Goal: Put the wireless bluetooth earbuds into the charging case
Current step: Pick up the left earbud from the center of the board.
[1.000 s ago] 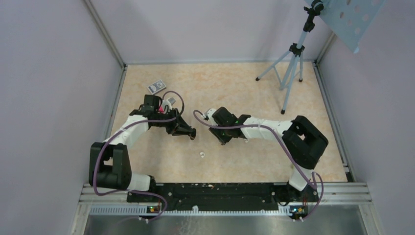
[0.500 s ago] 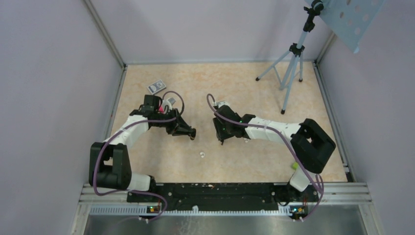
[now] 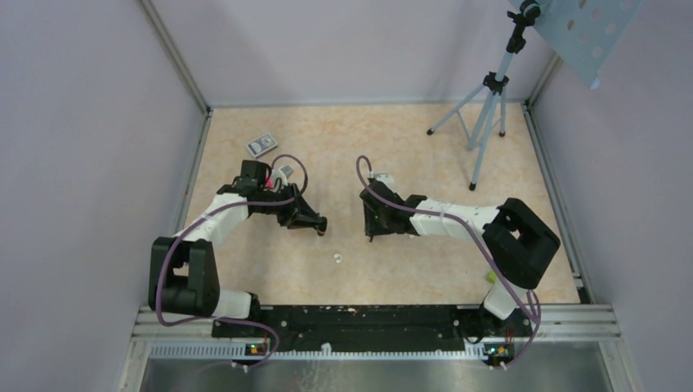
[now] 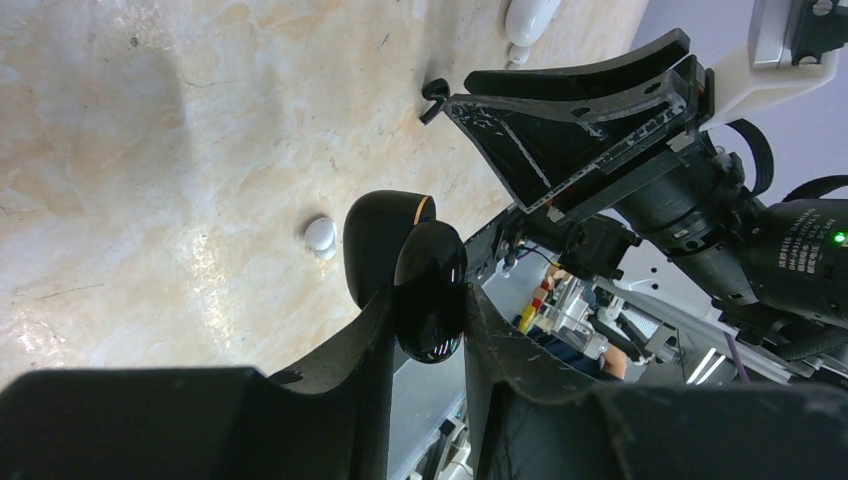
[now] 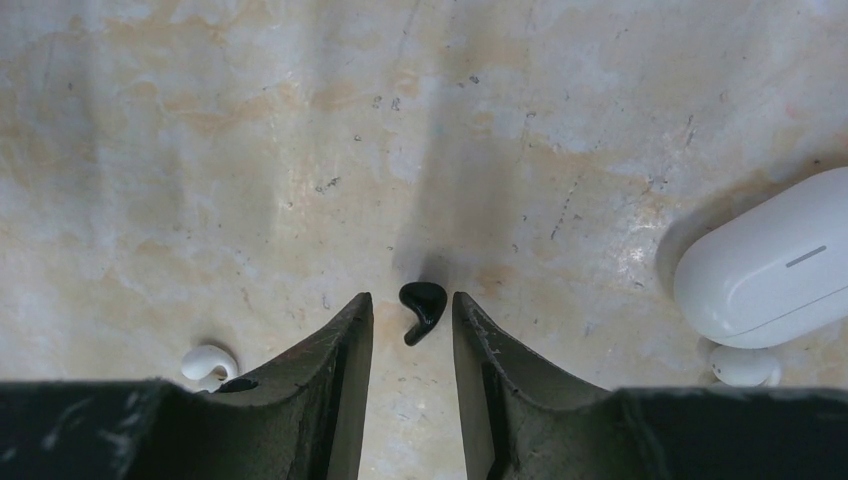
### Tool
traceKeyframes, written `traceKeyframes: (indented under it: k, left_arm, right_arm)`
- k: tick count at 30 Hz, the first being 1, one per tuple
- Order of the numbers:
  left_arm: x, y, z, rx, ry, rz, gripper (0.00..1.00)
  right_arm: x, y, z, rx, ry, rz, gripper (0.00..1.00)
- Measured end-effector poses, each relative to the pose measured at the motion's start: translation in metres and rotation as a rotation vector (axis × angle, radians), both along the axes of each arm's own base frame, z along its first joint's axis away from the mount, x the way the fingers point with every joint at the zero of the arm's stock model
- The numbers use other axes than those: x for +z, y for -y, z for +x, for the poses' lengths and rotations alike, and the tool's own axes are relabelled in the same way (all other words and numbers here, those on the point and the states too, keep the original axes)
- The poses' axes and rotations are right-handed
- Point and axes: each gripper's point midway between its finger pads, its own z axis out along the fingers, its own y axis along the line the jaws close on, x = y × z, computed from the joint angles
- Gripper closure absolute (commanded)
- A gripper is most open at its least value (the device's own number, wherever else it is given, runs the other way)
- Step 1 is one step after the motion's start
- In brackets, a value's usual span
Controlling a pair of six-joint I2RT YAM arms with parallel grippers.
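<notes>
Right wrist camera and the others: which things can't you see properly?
- charging case: right wrist view, cut off by the right edge.
- white earbud: right wrist view, partly behind a gripper finger.
- glossy black thing: left wrist view, lower part hidden between the fingers; unclear what it is.
- white speck: top view, too small to identify.

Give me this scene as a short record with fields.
Left gripper: shut on a glossy black rounded piece
Right gripper: open, fingertips flanking a small black item on the table
Charging case: on the table, looks closed
Earbuds: two white, loose on the table, one beside the case; neither inserted
</notes>
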Motion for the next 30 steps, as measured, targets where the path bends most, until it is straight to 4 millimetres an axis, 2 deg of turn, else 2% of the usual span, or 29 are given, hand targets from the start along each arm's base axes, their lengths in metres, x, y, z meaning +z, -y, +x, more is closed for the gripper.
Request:
traceKeyframes:
  k: [7,12,23,30]
  left_arm:
    - [0.0,0.0,0.0,-0.002,0.003,0.001,1.0]
    - [0.0,0.0,0.0,-0.005,0.007,0.002,1.0]
    - [-0.001,-0.001,0.0,-0.013,0.017,0.005,1.0]
    - [-0.001,-0.001,0.0,-0.013,0.019,0.006,1.0]
  right_arm:
    - [-0.009,0.0,-0.002,-0.022,-0.011,-0.012,0.65]
    - [-0.022,-0.001,-0.006,-0.021,-0.021,-0.046,0.65]
    - [-0.021,-0.012,0.0,-0.033,0.009,-0.072,0.72]
    - [-0.022,-0.012,-0.001,-0.025,0.022,-0.094,0.7]
